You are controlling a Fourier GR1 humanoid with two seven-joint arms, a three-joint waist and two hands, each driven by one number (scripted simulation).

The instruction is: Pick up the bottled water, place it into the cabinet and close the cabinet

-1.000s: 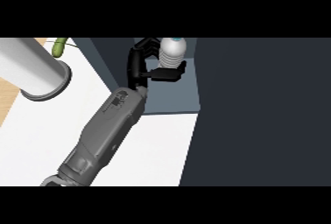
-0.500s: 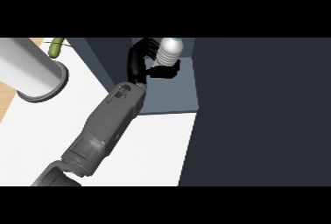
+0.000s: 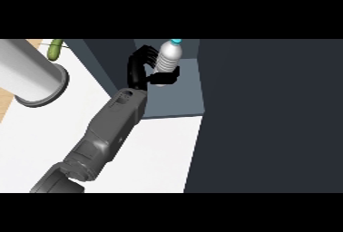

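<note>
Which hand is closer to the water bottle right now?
Left. The left hand is curled round the water bottle at the cabinet; the right hand is not in view.

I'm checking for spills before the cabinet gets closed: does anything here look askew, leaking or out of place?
Nothing stands out. The left hand is curled round the bottle, which looks intact with its blue cap on, at the cabinet. No spill shows on the white counter.
</note>
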